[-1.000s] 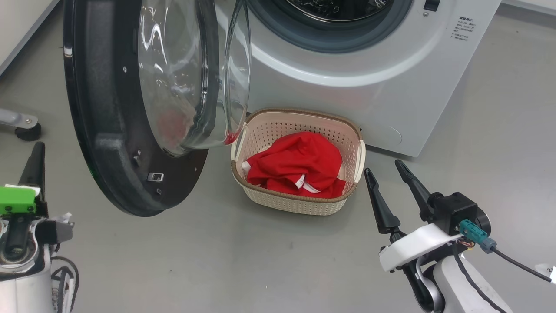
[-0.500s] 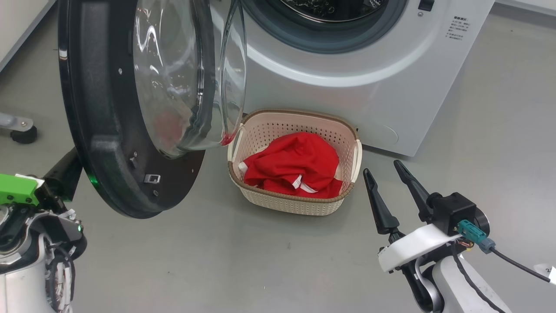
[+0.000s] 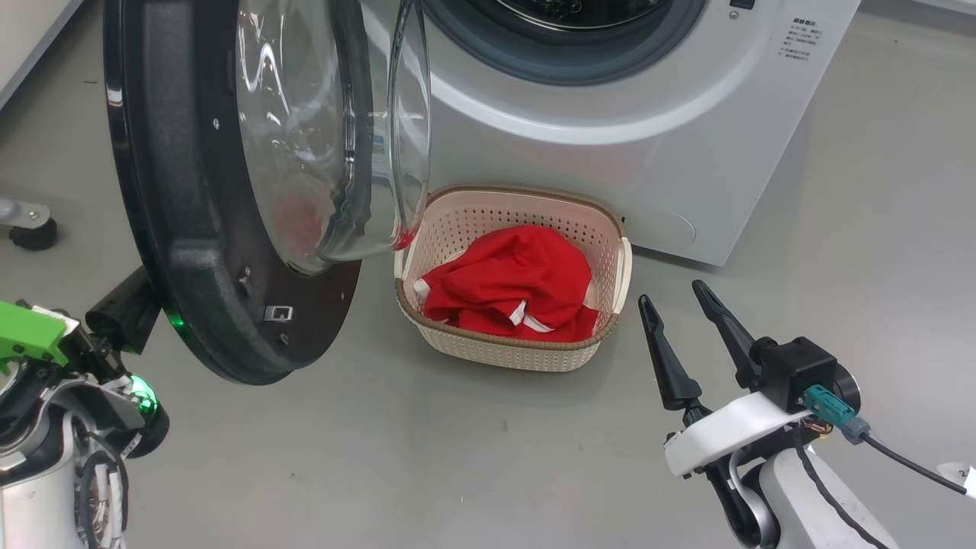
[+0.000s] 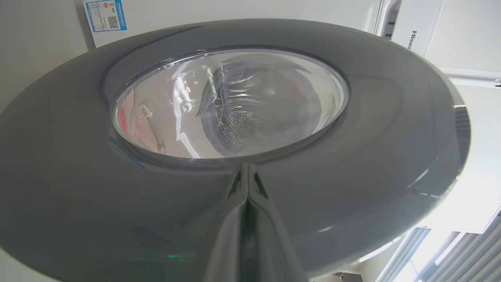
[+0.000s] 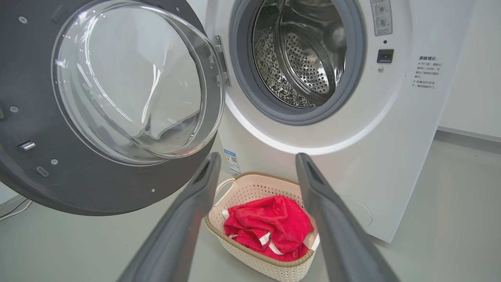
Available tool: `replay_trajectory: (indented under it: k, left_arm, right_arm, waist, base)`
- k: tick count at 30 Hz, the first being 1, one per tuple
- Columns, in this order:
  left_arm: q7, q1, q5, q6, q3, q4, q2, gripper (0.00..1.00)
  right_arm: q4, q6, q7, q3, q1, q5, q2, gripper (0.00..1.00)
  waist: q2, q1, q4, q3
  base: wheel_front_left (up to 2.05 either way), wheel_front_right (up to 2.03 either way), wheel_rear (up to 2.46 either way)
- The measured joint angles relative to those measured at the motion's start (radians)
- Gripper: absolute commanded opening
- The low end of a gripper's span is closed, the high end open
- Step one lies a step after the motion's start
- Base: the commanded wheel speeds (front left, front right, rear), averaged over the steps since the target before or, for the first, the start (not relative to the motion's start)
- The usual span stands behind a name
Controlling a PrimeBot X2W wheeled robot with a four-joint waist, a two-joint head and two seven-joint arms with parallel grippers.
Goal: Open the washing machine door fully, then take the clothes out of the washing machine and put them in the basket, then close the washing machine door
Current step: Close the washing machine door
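Left pincer (image 4: 245, 203) shut, empty, tips seemingly touching the door (image 3: 191, 252) on its outer face, dead ahead; nearer arm for closing. Right pincer (image 3: 672, 291) gaped wide, empty.

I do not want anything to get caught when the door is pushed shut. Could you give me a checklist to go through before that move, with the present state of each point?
1. The drum is free of laundry: ok, as far as the right wrist view shows; bare steel.
2. The clothes lie inside the basket: ok.
3. The left gripper is shut, at the outer face of the washing machine door: ok.
4. The right gripper is open, apart from basket and door: ok.
5. The door's lower edge will pass above the basket: cannot tell.
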Motion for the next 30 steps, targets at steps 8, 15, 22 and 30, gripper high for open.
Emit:
replay_trajectory:
  k: [8, 15, 22, 30]
  left_arm:
    - [0.045, 0.034, -0.019, 0.001, -0.022, -0.034, -0.007, 0.00]
    - [0.072, 0.064, -0.029, 0.001, -0.061, -0.059, -0.027, 0.00]
    - [0.072, 0.082, -0.064, 0.003, -0.068, -0.075, -0.030, 0.00]
    - [0.072, 0.088, -0.083, 0.008, -0.086, -0.090, -0.034, 0.00]
  right_arm:
    - [0.000, 0.000, 0.000, 0.003, -0.006, 0.000, 0.001, 1.00]
    - [0.000, 0.000, 0.000, 0.007, -0.019, 0.000, 0.001, 1.00]
    - [0.001, 0.000, 0.000, 0.011, -0.022, 0.000, 0.003, 1.00]
    - [0.002, 0.000, 0.000, 0.012, -0.028, 0.000, 0.007, 1.00]
  waist:
    - [0.0000, 0.0000, -0.030, 0.008]
    - [0.0000, 0.0000, -0.064, 0.015]
    - [0.0000, 0.0000, -0.105, 0.020]
    - [0.0000, 0.0000, -0.184, 0.029]
  base:
    - [0.00, 0.00, 0.00]
    - [0.00, 0.00, 0.00]
    - [0.00, 0.00, 0.00]
    - [0.00, 0.00, 0.00]
